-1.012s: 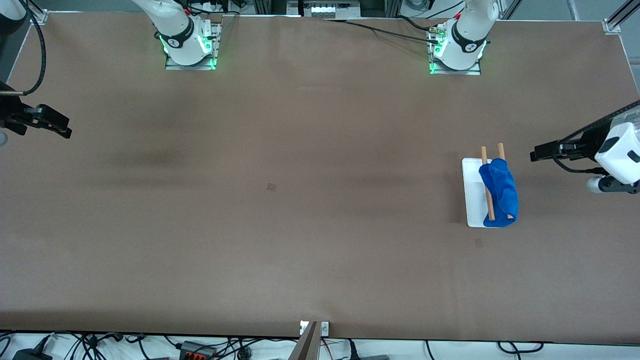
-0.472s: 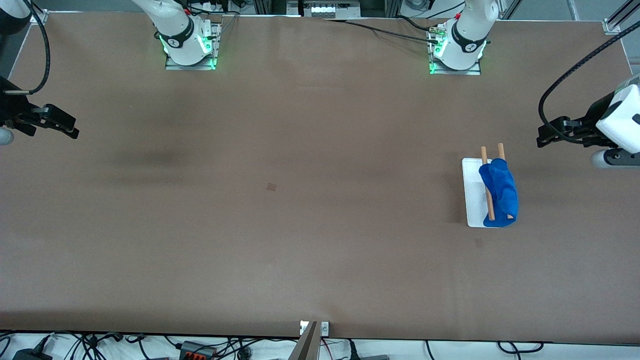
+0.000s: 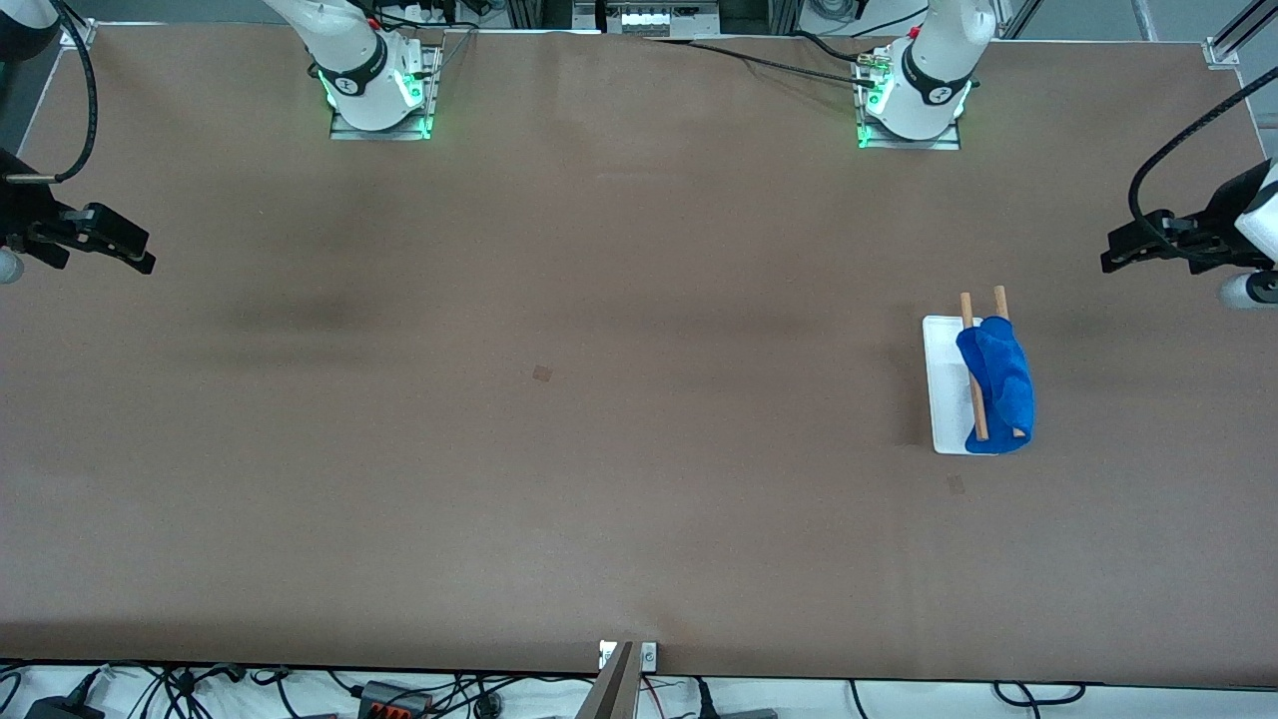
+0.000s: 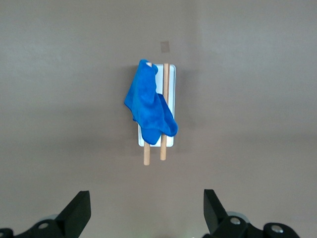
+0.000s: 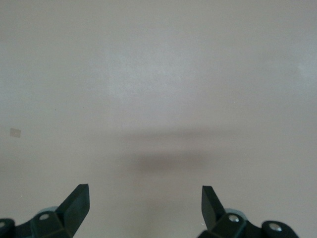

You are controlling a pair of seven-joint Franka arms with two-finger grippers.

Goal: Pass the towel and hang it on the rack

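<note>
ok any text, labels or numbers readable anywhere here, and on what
None can be read.
Round marks on the two arm bases: too small to read.
Towel, rack and table: no writing shows.
Small squares on the table: plain, no text.

You are looking at a big brown table [image 3: 599, 300] lying flat. Black cables [image 3: 250, 689] are lying along its near edge, and green lights [image 3: 427, 125] are glowing at the top.
</note>
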